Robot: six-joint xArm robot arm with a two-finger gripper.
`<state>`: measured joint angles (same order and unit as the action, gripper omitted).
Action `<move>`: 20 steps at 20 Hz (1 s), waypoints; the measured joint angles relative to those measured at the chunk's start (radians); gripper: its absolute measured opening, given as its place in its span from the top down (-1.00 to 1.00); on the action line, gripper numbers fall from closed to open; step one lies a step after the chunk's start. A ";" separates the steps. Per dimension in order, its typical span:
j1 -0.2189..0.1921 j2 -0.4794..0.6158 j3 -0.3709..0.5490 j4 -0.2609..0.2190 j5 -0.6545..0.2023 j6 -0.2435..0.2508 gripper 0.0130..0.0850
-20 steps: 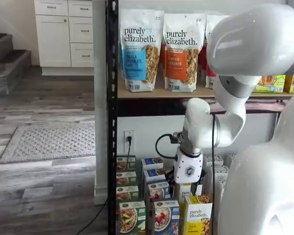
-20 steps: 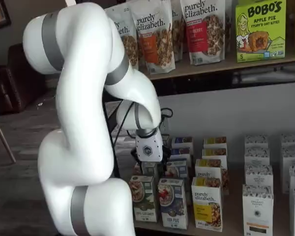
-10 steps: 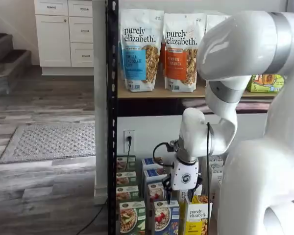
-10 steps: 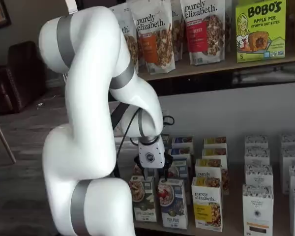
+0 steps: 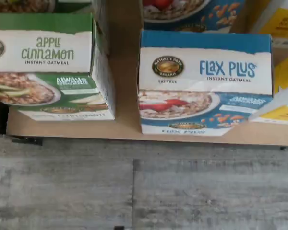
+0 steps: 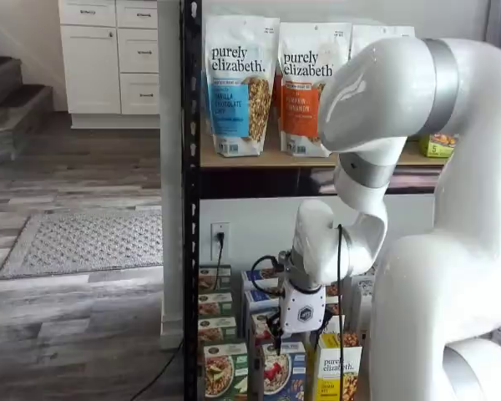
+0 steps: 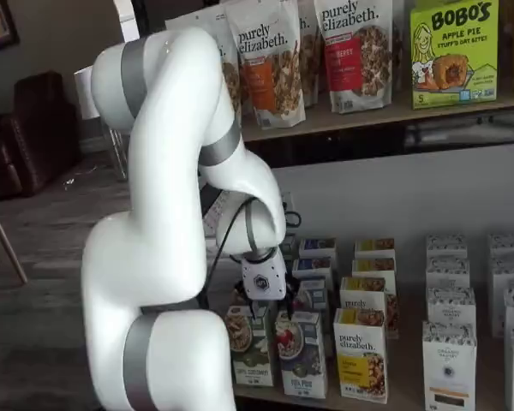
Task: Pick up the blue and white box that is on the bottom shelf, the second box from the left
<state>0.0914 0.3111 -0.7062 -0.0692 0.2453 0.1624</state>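
Bottom shelf (image 5: pixel 129 130) of a black steel-post rack (image 6: pixel 190 209), seen from the wrist and from the front. The blue and white box (image 5: pixel 205 81), labelled "Flax Plus instant oatmeal" with a bowl and red berries on its front, stands upright at the front edge of the tan shelf board. In both shelf views it is the front carton of its row (image 6: pixel 284 370) (image 7: pixel 301 353), with further blue cartons lined up behind it.

Just beside it, with a narrow strip of bare board between them, stands the green "Apple Cinnamon" carton (image 5: pixel 50 64) (image 7: pixel 248 344). On its other side is the yellow "purely elizabeth" carton (image 6: pixel 337 376) (image 7: pixel 361 354). Grey wood-plank floor (image 5: pixel 134 187) lies in front of the shelf.

The claw (image 7: pixel 271 306) hangs from the white arm (image 7: pixel 167 205) directly above the blue and white box, its black fingers (image 6: pixel 276 327) pointing down toward the carton's top. The fingers stand spread apart, empty, with nothing between them; whether their tips touch the carton cannot be told. A black cable (image 6: pixel 263 261) loops beside the wrist.

The upper wooden shelf carries "purely elizabeth" granola bags (image 6: pixel 240 83) and a green "Bobo's" box (image 7: pixel 453 51).
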 joint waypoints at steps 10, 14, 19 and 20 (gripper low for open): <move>0.000 0.131 -0.103 -0.033 -0.044 0.032 -1.00; -0.005 0.185 -0.149 -0.060 -0.063 0.053 -1.00; -0.007 0.219 -0.184 -0.097 -0.061 0.088 -1.00; -0.007 0.223 -0.187 -0.100 -0.062 0.091 -1.00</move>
<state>0.0844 0.5339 -0.8934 -0.1692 0.1837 0.2532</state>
